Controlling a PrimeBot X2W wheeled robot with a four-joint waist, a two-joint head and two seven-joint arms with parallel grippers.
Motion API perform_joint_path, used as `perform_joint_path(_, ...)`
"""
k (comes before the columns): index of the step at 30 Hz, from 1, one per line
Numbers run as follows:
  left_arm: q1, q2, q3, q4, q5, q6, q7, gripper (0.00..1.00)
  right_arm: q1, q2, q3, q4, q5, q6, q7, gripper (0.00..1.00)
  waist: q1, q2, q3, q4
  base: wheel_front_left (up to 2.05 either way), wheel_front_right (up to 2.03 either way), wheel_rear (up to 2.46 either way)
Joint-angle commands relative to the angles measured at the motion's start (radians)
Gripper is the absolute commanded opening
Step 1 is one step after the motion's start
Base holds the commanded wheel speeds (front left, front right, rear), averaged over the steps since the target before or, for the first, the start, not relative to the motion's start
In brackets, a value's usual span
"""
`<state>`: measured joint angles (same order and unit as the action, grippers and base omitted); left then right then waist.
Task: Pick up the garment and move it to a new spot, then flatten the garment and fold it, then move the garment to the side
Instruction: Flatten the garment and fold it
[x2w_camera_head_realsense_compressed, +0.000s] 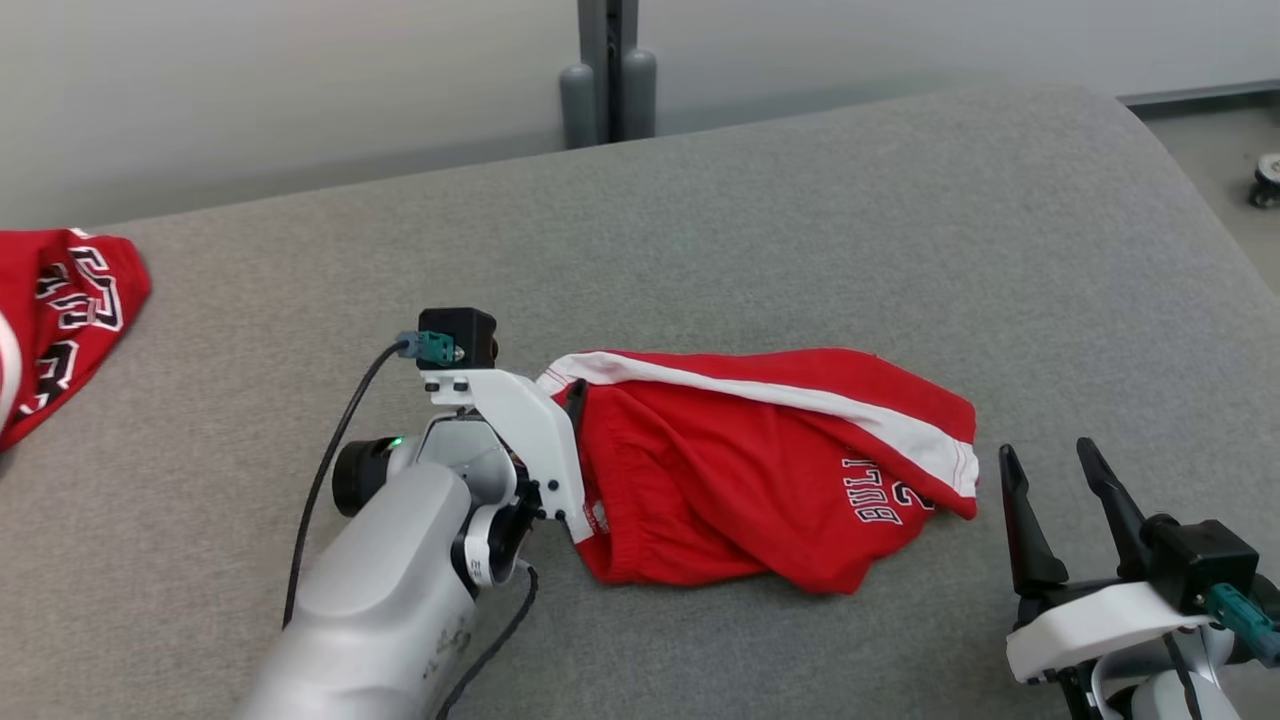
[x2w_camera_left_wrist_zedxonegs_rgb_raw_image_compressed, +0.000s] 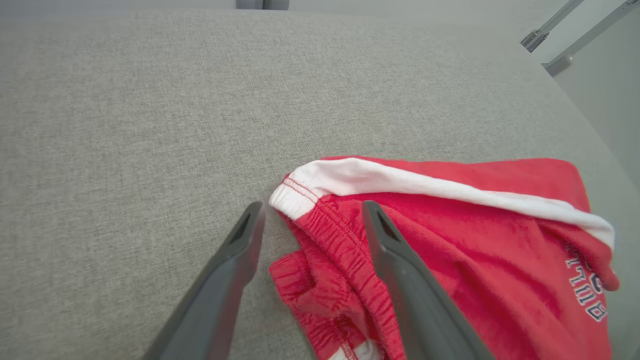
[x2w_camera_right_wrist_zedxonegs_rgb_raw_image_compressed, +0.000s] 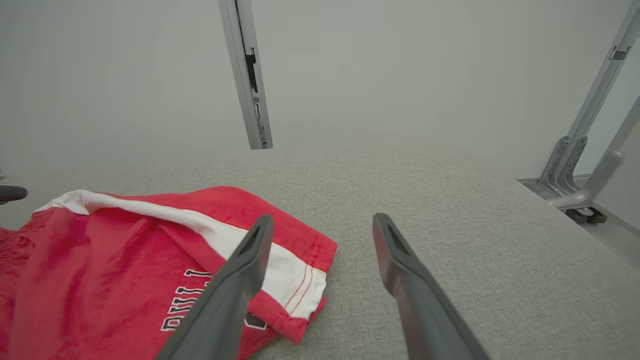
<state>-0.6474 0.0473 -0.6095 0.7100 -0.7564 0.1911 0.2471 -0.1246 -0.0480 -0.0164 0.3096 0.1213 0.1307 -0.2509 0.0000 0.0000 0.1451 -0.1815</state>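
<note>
The garment (x2w_camera_head_realsense_compressed: 760, 460) is a pair of red shorts with a white side stripe and dark lettering, lying crumpled in the middle of the grey padded table (x2w_camera_head_realsense_compressed: 800, 220). My left gripper (x2w_camera_head_realsense_compressed: 570, 410) is at its left end, open. In the left wrist view the left gripper (x2w_camera_left_wrist_zedxonegs_rgb_raw_image_compressed: 311, 207) has the white-and-red waistband corner of the garment (x2w_camera_left_wrist_zedxonegs_rgb_raw_image_compressed: 475, 240) lying between its spread fingers. My right gripper (x2w_camera_head_realsense_compressed: 1048, 452) stands open just right of the shorts' leg hem, holding nothing. In the right wrist view the right gripper (x2w_camera_right_wrist_zedxonegs_rgb_raw_image_compressed: 323, 219) has its left finger over the garment (x2w_camera_right_wrist_zedxonegs_rgb_raw_image_compressed: 110, 260).
A second red garment (x2w_camera_head_realsense_compressed: 60, 310) with lettering lies at the table's far left edge. A grey post (x2w_camera_head_realsense_compressed: 608, 90) stands behind the table. The table's right edge drops off to the floor, where there is a caster wheel (x2w_camera_head_realsense_compressed: 1268, 180).
</note>
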Motion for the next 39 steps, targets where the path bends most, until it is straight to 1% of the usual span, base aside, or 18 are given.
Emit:
perform_joint_path(1,-0.028,0.006,-0.003,0.019,-0.015,0.008,0.005,1.0,-0.015,-0.005,0.003,0.004,0.006,0.0,-0.01,1.0,0.0,0.0,0.019,-0.018,0.0,0.0,0.0)
perform_joint_path(7,-0.076,0.006,-0.03,0.102,-0.077,0.026,0.033,1.0,-0.035,-0.005,0.017,0.014,0.018,0.0,-0.015,1.0,0.0,0.0,0.033,-0.034,0.0,0.0,0.0)
perform_joint_path(10,-0.081,0.006,-0.036,0.103,-0.126,0.014,0.032,1.0,-0.037,-0.005,0.016,0.016,0.019,0.0,-0.017,1.0,0.0,0.0,0.034,-0.036,0.0,0.0,0.0)
perform_joint_path(15,-0.081,0.006,-0.046,0.077,-0.237,0.01,0.041,1.0,-0.037,-0.005,0.018,0.006,0.018,0.0,-0.016,1.0,0.0,0.0,0.035,-0.042,0.0,0.0,0.0)
perform_joint_path(17,-0.089,0.006,-0.05,0.074,-0.273,0.022,0.032,1.0,-0.039,-0.005,0.024,0.001,0.021,0.0,-0.015,1.0,0.0,0.0,0.038,-0.05,0.0,0.0,0.0)
perform_joint_path(22,-0.114,0.006,-0.059,0.112,-0.304,0.045,-0.015,1.0,-0.047,-0.005,0.033,-0.011,0.024,0.0,-0.015,1.0,0.0,0.0,0.052,-0.076,0.0,0.0,0.0)
perform_joint_path(29,-0.152,0.006,-0.038,0.18,-0.342,0.057,-0.082,1.0,-0.038,-0.005,0.026,-0.019,0.019,0.0,-0.016,1.0,0.0,0.0,0.068,-0.095,0.0,0.0,0.0)
perform_joint_path(31,-0.159,0.006,-0.033,0.199,-0.352,0.06,-0.101,0.95,-0.035,-0.005,0.025,-0.022,0.02,0.0,-0.016,1.0,0.0,0.0,0.07,-0.096,0.0,0.0,0.0)
perform_joint_path(33,-0.166,0.006,-0.035,0.212,-0.362,0.052,-0.112,0.87,-0.034,-0.005,0.023,-0.022,0.021,0.0,-0.016,1.0,0.0,0.0,0.071,-0.094,0.0,0.0,0.0)
perform_joint_path(34,-0.169,0.006,-0.034,0.215,-0.368,0.047,-0.117,0.84,-0.034,-0.005,0.022,-0.022,0.022,0.0,-0.016,1.0,0.0,0.0,0.071,-0.092,0.0,0.0,0.0)
perform_joint_path(38,-0.167,0.006,-0.032,0.207,-0.401,0.029,-0.144,0.84,-0.035,-0.005,0.022,-0.02,0.026,0.0,-0.016,1.0,0.0,0.0,0.068,-0.082,0.0,0.0,0.0)
perform_joint_path(39,-0.167,0.006,-0.028,0.203,-0.408,0.028,-0.154,0.79,-0.036,-0.005,0.023,-0.019,0.027,0.0,-0.016,1.0,0.0,0.0,0.068,-0.079,0.0,0.0,0.0)
